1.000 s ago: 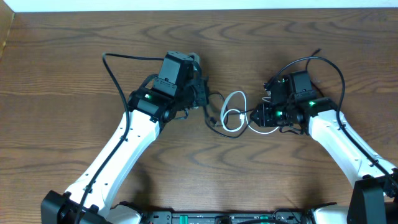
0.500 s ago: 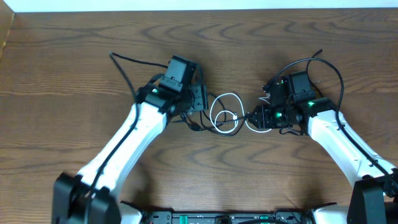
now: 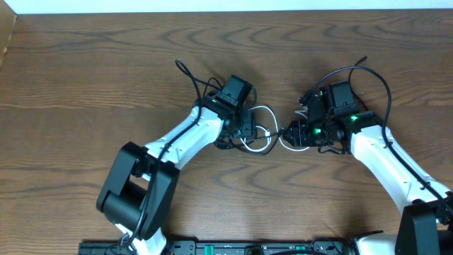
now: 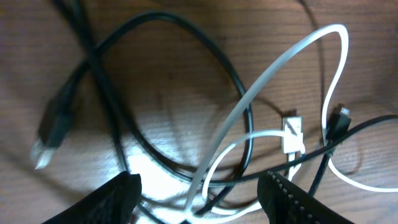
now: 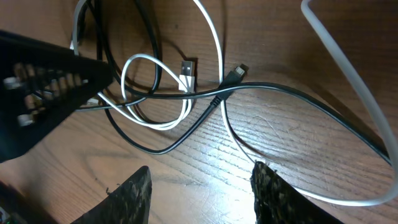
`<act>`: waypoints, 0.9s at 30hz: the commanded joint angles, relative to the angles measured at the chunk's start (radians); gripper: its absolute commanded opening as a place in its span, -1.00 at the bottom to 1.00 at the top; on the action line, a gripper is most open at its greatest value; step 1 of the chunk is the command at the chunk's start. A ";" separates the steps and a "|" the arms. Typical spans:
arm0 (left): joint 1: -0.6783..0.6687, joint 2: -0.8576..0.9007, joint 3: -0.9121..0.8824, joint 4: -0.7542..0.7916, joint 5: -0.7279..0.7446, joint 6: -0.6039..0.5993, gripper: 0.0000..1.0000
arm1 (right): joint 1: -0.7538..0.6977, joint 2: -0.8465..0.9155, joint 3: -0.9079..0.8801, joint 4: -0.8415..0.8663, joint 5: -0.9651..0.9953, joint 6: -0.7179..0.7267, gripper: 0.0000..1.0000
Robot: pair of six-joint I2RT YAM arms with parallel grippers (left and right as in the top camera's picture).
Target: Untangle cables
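Note:
The cables lie tangled on the wooden table between my two grippers. A white cable loops through thin black ones. My left gripper hangs low over the tangle's left side. In the left wrist view it is open, and the white cable and a black cable run between its fingers untouched. A black plug and a white plug lie loose. My right gripper is open over bare wood, just short of the black cable and the white loop.
Thick black arm cables arch behind the right arm and the left arm. The left gripper's dark finger juts into the right wrist view from the left. The table's far edge meets a white strip.
My left arm has swung right onto the tangle and its jaws have opened. The white loop shifted slightly left. The right arm has stayed in place.

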 commanded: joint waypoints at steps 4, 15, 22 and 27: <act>-0.005 0.043 -0.008 0.019 -0.008 0.018 -0.74 | 0.003 0.001 0.009 0.002 0.001 -0.006 -0.05; -0.005 -0.253 0.075 0.048 0.404 0.017 -0.85 | 0.003 0.001 0.009 0.008 0.000 -0.006 0.11; -0.005 -0.445 0.075 0.054 0.421 0.017 -0.85 | 0.003 0.001 0.009 0.068 -0.095 -0.006 0.15; -0.005 -0.452 0.075 0.063 0.420 0.009 -0.84 | 0.004 0.001 0.009 0.129 -0.338 -0.006 0.18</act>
